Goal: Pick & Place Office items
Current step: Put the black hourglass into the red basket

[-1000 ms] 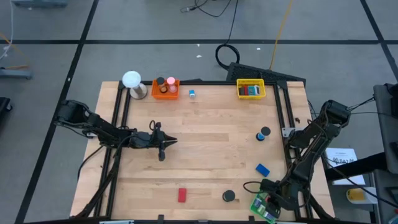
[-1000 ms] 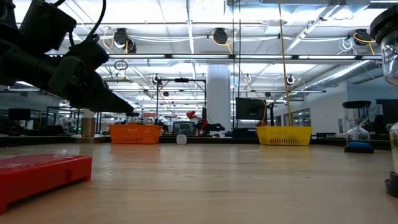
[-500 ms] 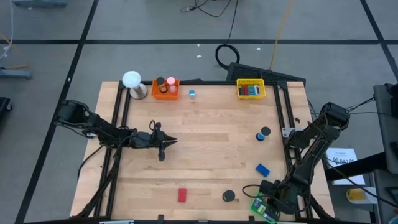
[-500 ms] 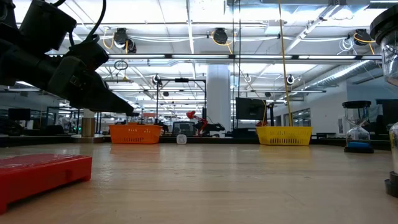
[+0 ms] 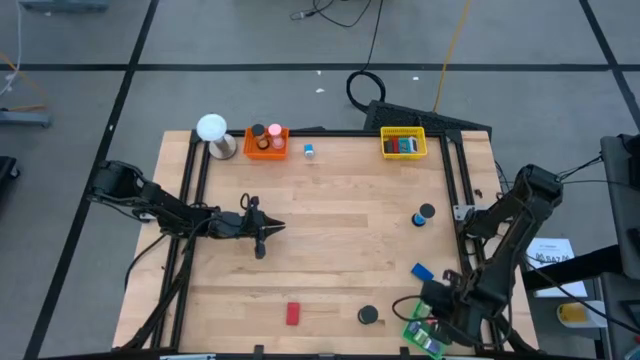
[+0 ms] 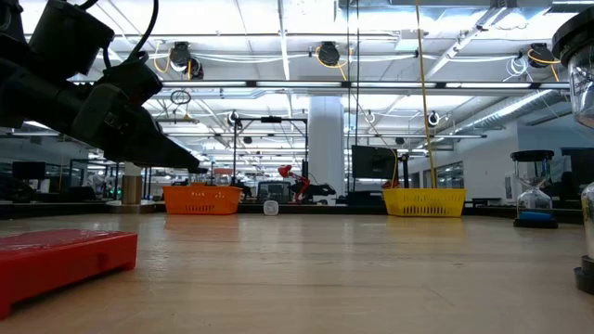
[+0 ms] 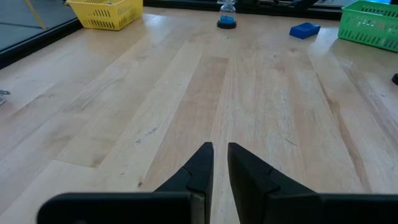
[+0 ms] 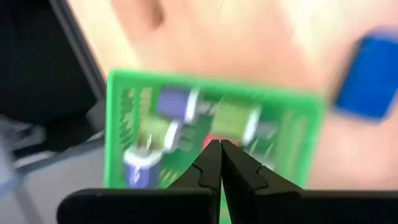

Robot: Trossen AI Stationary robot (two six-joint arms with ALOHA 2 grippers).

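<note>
My left gripper (image 5: 262, 232) (image 7: 219, 158) hovers slightly open over the bare wood at the table's middle left, touching nothing. My right gripper (image 5: 432, 303) (image 8: 219, 155) is shut above the green tray (image 5: 425, 336) (image 8: 211, 118) at the near right corner; several small clip-like bits lie in that tray. A blue block (image 5: 419, 270) (image 8: 367, 74) lies on the table just beyond the tray, partly hidden by the right arm. A black-capped hourglass stands and a red block (image 5: 292, 313) (image 6: 56, 260) lies flat near the near edge. An hourglass with blue sand stands toward the right side.
An orange tray (image 5: 266, 141) and a yellow tray (image 5: 403, 143) with items stand along the far edge, a small blue bit (image 5: 309, 150) between them. A white ball on a round base (image 5: 212, 130) sits at the far left corner. Black rails run along both sides.
My right arm has shifted a little toward the table's far edge over the green tray and now covers part of the blue block. The left arm and the items on the table have stayed put.
</note>
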